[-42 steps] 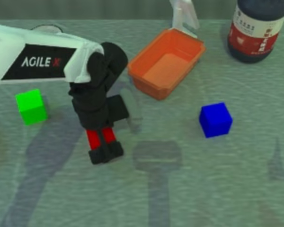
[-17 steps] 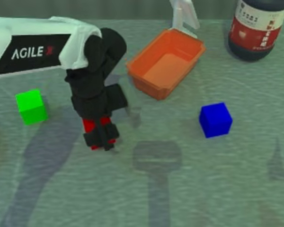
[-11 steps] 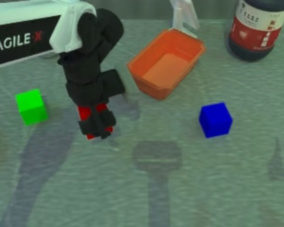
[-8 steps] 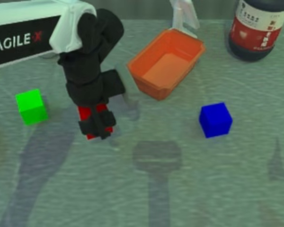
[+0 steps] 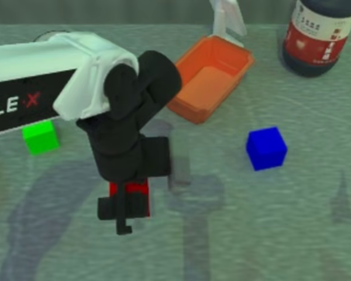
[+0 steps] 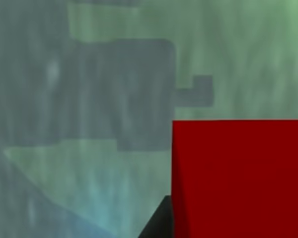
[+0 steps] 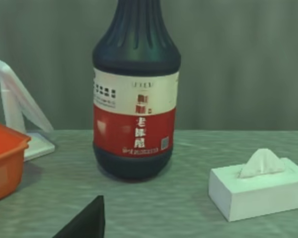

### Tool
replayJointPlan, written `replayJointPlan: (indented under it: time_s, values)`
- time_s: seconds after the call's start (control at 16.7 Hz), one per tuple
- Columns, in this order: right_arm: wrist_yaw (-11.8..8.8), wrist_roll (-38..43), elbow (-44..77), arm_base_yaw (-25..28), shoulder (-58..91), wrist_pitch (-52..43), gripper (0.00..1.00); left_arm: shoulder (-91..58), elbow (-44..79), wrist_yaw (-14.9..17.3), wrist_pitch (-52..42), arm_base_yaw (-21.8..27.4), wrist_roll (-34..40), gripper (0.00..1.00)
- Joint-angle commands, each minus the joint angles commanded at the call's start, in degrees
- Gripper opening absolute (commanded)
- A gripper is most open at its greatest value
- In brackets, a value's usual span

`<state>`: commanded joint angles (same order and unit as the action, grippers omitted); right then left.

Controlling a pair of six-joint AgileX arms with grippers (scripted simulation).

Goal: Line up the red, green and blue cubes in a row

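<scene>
My left gripper [image 5: 127, 206] is shut on the red cube [image 5: 138, 196] and holds it above the table, left of centre and towards the front. In the left wrist view the red cube [image 6: 238, 178] fills the lower right corner, with one dark finger [image 6: 159, 225] against its side and the gripper's shadow on the table below. The green cube [image 5: 40, 138] sits at the left, partly hidden under my left arm. At the right of centre the blue cube [image 5: 266, 148] rests on the table. My right arm is out of the top view; its wrist view shows only one dark fingertip [image 7: 87, 220].
An orange tray [image 5: 241, 58] stands at the back centre with a white stand [image 5: 228, 17] behind it. A dark bottle [image 5: 319, 35] with a red label is at the back right. The right wrist view shows a white tissue box [image 7: 258, 191] beside the bottle [image 7: 136, 99].
My left arm has risen and moved towards the front of the table with the red cube in its grip; it now covers part of the green cube.
</scene>
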<state>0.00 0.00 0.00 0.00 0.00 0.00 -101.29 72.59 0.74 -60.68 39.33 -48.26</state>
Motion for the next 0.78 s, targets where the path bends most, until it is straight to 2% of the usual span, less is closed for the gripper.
replayJointPlan:
  time_s: [0.12,0.48,0.78]
  values:
    - [0.0,0.0,0.0,0.0,0.0,0.0,1.0,1.9,-1.9,0.0,0.1,1.8,-1.0,0.0]
    - [0.0,0.0,0.0,0.0,0.0,0.0,1.0,1.4,-2.5,0.0,1.0,1.6,-1.0,0.0]
    - [0.0,0.0,0.0,0.0,0.0,0.0,1.0,-2.4,-8.4,0.0,11.3,1.9,-0.8,0.0]
